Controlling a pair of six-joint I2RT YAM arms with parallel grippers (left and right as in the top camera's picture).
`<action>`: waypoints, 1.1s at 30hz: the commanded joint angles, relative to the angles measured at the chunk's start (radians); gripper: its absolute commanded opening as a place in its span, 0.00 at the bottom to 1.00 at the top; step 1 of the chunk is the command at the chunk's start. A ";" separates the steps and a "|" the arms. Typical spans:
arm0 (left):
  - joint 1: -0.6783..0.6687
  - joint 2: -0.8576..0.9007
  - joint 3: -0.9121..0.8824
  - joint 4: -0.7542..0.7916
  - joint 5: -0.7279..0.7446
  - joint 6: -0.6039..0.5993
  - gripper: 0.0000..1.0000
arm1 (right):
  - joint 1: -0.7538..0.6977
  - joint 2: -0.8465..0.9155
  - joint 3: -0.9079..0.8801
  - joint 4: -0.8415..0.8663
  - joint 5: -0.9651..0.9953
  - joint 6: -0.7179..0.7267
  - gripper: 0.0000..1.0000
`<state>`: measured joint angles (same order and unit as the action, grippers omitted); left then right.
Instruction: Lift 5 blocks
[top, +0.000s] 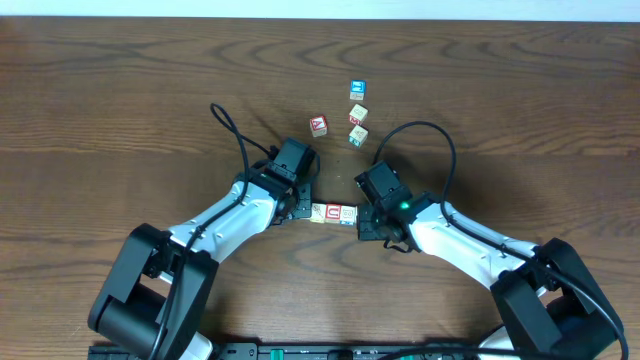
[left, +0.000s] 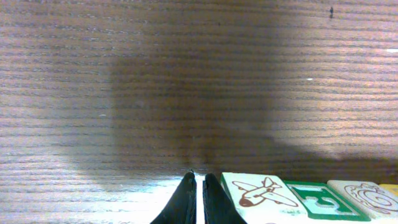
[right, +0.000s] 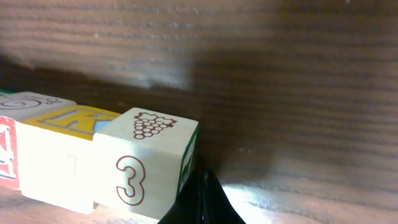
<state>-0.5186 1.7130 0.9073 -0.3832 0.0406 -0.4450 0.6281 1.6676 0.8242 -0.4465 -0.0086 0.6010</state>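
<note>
I count at least four blocks (top: 333, 213) in one row on the table (top: 100, 80). Beyond the row lie four loose cubes: one red-lettered cube (top: 318, 125), one blue cube (top: 356, 90), two pale cubes (top: 358, 114) (top: 357, 135).

The blocks (top: 334, 213) form one straight row running left to right, pressed face to face, near the middle of the scene. From the left end: an airplane block (left: 261, 191), a green-bordered letter block (left: 321, 200), a spiral block (left: 365, 195), a yellow-and-blue block (right: 69, 121), and a cream grape block (right: 149, 155) with a brown 3 on its side. All sit square.
</note>
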 joint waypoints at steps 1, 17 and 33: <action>-0.056 0.006 -0.018 0.015 0.115 0.002 0.08 | 0.053 0.011 0.031 -0.011 -0.031 -0.034 0.01; -0.054 0.006 -0.018 0.014 0.077 0.002 0.27 | -0.042 0.010 0.032 -0.053 0.190 -0.037 0.07; -0.054 0.005 -0.002 0.035 -0.299 0.002 0.53 | -0.094 0.010 0.032 0.118 0.438 -0.042 0.48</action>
<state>-0.5694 1.7130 0.9043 -0.3534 -0.1265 -0.4450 0.5526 1.6691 0.8387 -0.3588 0.3019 0.5571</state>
